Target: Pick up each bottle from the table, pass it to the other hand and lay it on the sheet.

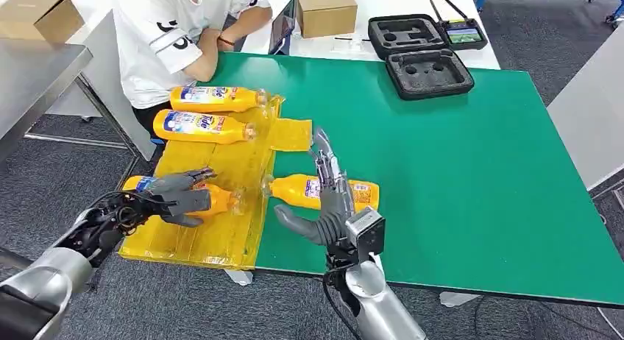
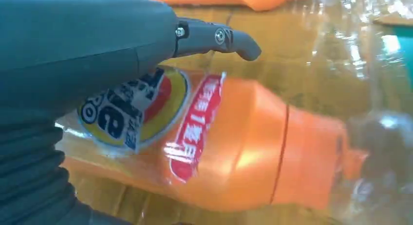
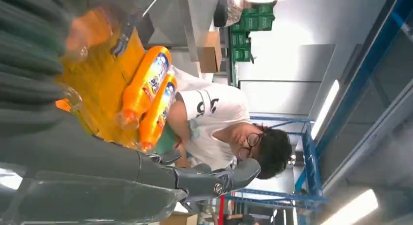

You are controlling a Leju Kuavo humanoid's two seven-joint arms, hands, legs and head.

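A yellow sheet [image 1: 221,163] covers the left part of the green table [image 1: 456,178]. Two orange bottles [image 1: 217,98] [image 1: 200,126] lie side by side at its far end, also seen in the right wrist view [image 3: 146,84]. My left hand [image 1: 176,199] is open over a third orange bottle [image 1: 219,199] lying on the sheet's near part; the left wrist view shows its label and body [image 2: 243,152] under my thumb [image 2: 214,37]. A fourth bottle [image 1: 294,189] lies on the green table just right of the sheet. My right hand [image 1: 331,200] hovers over it with fingers stretched and thumb spread.
A person in a white shirt [image 1: 158,38] sits at the table's far left corner, forearm resting near the sheet. A black foam case [image 1: 429,71], a controller [image 1: 463,34] and a cardboard box [image 1: 324,9] stand at the back. The table's near edge runs just below my right hand.
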